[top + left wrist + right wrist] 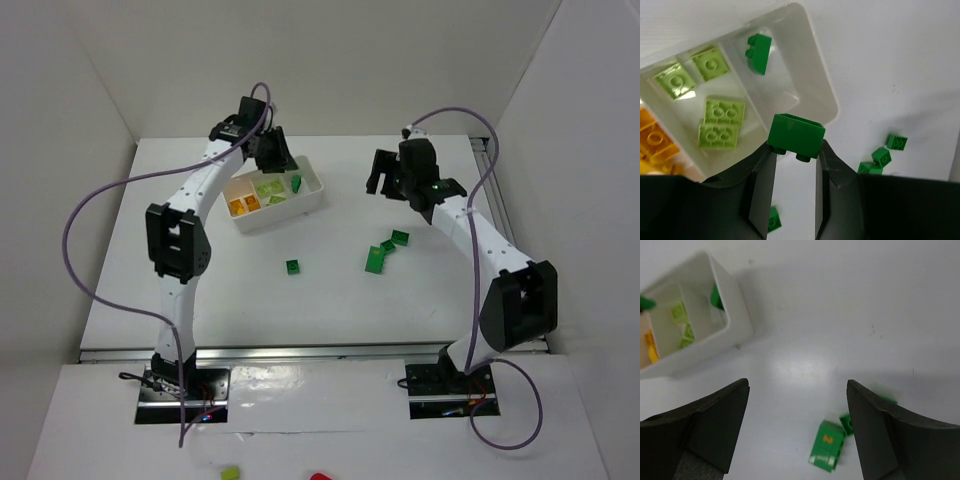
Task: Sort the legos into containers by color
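Observation:
My left gripper (796, 148) is shut on a dark green lego (796, 135), hanging over the corner of the white tray (816, 75) beside its end compartment. One dark green lego (758, 51) lies in that compartment. Several lime legos (720, 122) lie in the middle compartment and orange ones (655, 140) in the far one. In the top view the left gripper (273, 150) hovers at the tray's (290, 212) back edge. My right gripper (797, 385) is open and empty above the table, with a green lego (827, 445) bearing an orange mark below it.
Loose dark green legos lie on the table: one (292, 266) toward the middle, a cluster (385, 250) under the right arm. The right gripper (385, 175) hangs right of the tray. White walls enclose the table on three sides.

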`<action>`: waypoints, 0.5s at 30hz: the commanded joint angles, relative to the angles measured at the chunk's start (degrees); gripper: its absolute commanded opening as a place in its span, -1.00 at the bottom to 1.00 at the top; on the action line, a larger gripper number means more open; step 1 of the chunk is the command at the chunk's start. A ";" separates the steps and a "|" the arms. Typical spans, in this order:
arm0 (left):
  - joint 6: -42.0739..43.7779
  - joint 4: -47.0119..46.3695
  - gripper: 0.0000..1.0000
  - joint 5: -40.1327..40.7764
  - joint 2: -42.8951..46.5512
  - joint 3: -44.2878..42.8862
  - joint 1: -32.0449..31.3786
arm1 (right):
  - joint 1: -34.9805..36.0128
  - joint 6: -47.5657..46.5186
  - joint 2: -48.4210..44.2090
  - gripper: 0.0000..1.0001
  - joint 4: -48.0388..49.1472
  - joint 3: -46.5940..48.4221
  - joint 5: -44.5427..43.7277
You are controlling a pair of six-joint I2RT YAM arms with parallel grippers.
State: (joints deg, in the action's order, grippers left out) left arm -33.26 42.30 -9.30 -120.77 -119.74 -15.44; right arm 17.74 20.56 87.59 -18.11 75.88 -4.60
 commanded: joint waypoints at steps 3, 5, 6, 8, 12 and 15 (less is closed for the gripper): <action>-0.84 1.03 -1.00 -2.38 -12.45 -14.89 -0.91 | 1.51 2.73 -5.76 0.72 -7.73 -6.17 -1.82; -1.46 1.03 -0.94 -3.17 -16.58 -18.49 -1.43 | 1.51 3.78 -7.16 0.72 -8.26 -6.88 -2.43; -1.46 1.03 -0.76 -3.70 -17.56 -19.29 -1.43 | 2.12 3.79 -7.17 0.72 -8.78 -6.88 -2.43; -1.98 1.03 -0.23 -4.50 -18.18 -19.30 -1.43 | 2.65 3.79 -7.17 0.72 -9.40 -6.88 -2.43; -0.59 -0.12 0.62 -3.88 -14.77 -15.88 -1.96 | 6.86 3.79 -5.94 0.74 -9.49 -6.88 -2.96; 0.56 -0.12 0.81 -2.57 -12.48 -14.56 -2.58 | 11.08 4.49 -4.10 0.74 -7.57 -6.88 -2.96</action>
State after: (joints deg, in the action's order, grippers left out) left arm -33.82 43.20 -12.05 -138.78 -134.85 -17.26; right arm 25.61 23.99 83.42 -26.85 68.77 -6.85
